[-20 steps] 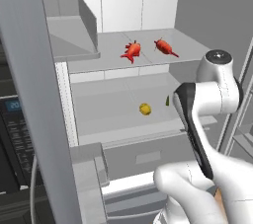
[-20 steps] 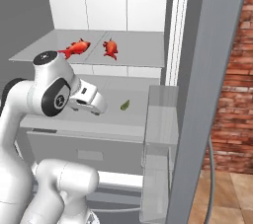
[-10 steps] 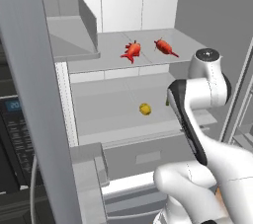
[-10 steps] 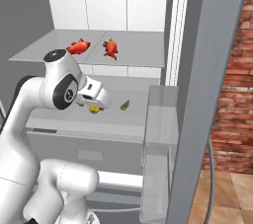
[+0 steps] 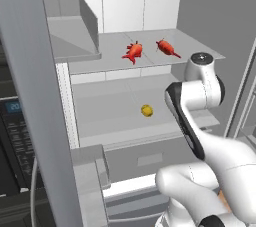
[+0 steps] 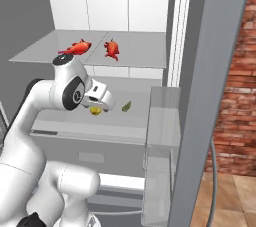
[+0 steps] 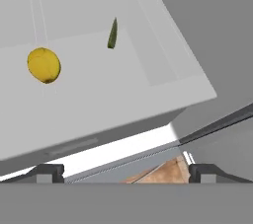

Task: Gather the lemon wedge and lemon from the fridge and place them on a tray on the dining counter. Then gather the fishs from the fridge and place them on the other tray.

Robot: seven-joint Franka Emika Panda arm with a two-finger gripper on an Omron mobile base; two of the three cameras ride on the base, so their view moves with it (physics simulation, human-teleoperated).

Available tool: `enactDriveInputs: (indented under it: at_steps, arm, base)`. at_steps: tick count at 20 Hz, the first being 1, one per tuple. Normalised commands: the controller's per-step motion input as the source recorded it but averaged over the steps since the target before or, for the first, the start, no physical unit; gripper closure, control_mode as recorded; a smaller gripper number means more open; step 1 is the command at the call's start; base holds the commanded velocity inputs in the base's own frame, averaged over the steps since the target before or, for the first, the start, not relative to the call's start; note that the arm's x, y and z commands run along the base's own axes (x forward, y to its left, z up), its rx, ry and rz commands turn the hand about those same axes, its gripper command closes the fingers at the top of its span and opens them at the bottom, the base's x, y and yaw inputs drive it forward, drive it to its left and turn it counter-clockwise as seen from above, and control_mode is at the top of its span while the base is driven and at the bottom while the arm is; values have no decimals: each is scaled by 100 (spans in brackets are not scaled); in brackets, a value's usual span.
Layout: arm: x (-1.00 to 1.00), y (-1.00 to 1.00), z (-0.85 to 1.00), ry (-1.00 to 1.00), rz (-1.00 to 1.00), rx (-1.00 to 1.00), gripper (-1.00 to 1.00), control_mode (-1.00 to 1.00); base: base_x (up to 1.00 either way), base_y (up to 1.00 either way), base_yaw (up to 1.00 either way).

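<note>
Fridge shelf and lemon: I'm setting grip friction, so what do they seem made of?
The fridge shelf looks like smooth matte pale grey plastic: flat, even shading, no glare. The lemon looks like waxy yellow rind, slightly mottled; being rendered, both are guesses.

- The open fridge's upper pale grey shelf [image 5: 150, 53] carried two small red-orange fish [image 5: 133, 52], lying near each other and apart.
- The lower pale grey shelf [image 5: 110, 116] carried a small round yellow lemon [image 5: 146, 110] and, near it but apart, a thin olive-green lemon wedge [image 6: 127, 106].
</note>
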Motion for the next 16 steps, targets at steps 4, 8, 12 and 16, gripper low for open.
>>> enactDriveInputs:
  at_steps: [4, 8, 12, 16]
  arm:
    - [29, -7, -22, 0, 0, 0, -100, -100]
    - [25, -16, -23, 0, 0, 0, -100, -100]
    - [26, -16, -17, 0, 0, 0, -100, -100]
    - [27, -10, -15, 0, 0, 0, -100, -100]
  base:
    - [0, 0, 0]
    - [0, 0, 0]
    - [0, 0, 0]
    - [0, 0, 0]
